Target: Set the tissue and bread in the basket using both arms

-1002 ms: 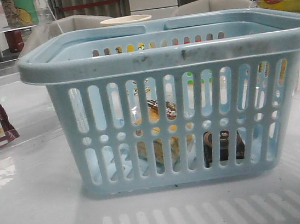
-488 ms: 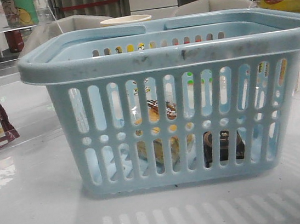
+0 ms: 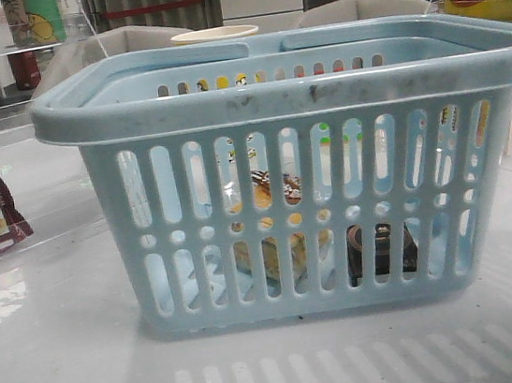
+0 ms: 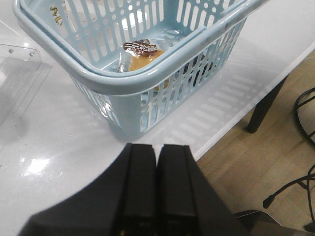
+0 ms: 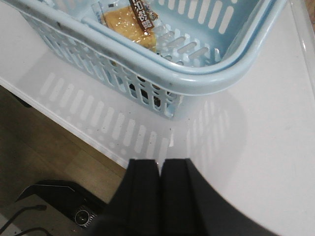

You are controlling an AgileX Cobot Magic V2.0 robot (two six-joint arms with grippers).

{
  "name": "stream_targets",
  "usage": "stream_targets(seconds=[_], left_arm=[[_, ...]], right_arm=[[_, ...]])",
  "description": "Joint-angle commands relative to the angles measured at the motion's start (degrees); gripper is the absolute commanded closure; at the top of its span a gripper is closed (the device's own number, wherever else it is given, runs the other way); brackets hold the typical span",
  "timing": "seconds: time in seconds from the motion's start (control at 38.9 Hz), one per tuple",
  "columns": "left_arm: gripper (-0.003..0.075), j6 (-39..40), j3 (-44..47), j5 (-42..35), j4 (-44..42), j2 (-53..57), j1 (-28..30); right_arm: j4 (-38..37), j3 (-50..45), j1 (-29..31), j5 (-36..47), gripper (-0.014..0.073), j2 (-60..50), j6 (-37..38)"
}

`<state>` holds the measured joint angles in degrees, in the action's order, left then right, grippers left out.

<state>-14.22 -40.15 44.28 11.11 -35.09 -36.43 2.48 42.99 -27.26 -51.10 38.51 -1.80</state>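
Pale blue basket (image 3: 290, 92) on the white surface (image 3: 71, 367), wrapped bread (image 3: 277, 245) on its floor near centre, dark tissue pack (image 3: 382, 250) at the bread's 3 o'clock, left hand (image 4: 156, 162) and right hand (image 5: 159, 172) both pressed together, empty, outside the basket.

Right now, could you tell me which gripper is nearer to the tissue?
Right, probably. The tissue lies at the right end of the basket; the right gripper hangs outside that end's near corner, the left gripper outside the left corner.
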Motion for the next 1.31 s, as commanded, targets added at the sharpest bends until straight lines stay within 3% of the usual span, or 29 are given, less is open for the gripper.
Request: stream_targets(seconds=[0.0, 0.15, 0.36, 0.51, 0.56, 0.67, 0.95, 1.28], left_arm=[[0.0629, 0.63, -1.56, -4.77, 0.72, -0.25, -0.39], [0.0629, -0.17, 0.21, -6.04, -0.80, 4.64, 3.68], [0.0629, -0.17, 12.74, -22.34, -3.66, 17.81, 19.53], [0.0629, -0.06, 23.28, -28.95, -3.66, 25.48, 27.66], [0.0629, 2.27, 26.05, -31.47, -5.20, 27.43, 28.80], [0.0629, 14.22, 30.88, -34.70, -12.42, 31.31, 30.03], [0.0629, 14.22, 40.58, -47.87, -11.11, 34.68, 33.92], [0.0629, 14.22, 40.48, -47.03, -11.11, 36.56, 33.96]], right_arm=[[-0.57, 1.42, -0.02, 3.25, 0.0536, -0.25, -0.29], [-0.57, 1.42, -0.02, 3.16, 0.0537, -0.25, -0.29], [-0.57, 1.42, -0.02, 3.04, 0.0537, -0.25, -0.29], [-0.57, 1.42, -0.02, 3.04, 0.0537, -0.25, -0.29], [-0.57, 1.42, -0.02, 2.99, 0.0537, -0.25, -0.29], [-0.57, 1.42, -0.02, 2.99, 0.0537, -0.25, -0.29], [-0.57, 1.42, -0.02, 2.99, 0.0537, -0.25, -0.29], [-0.57, 1.42, -0.02, 2.90, 0.0537, -0.25, -0.29]])
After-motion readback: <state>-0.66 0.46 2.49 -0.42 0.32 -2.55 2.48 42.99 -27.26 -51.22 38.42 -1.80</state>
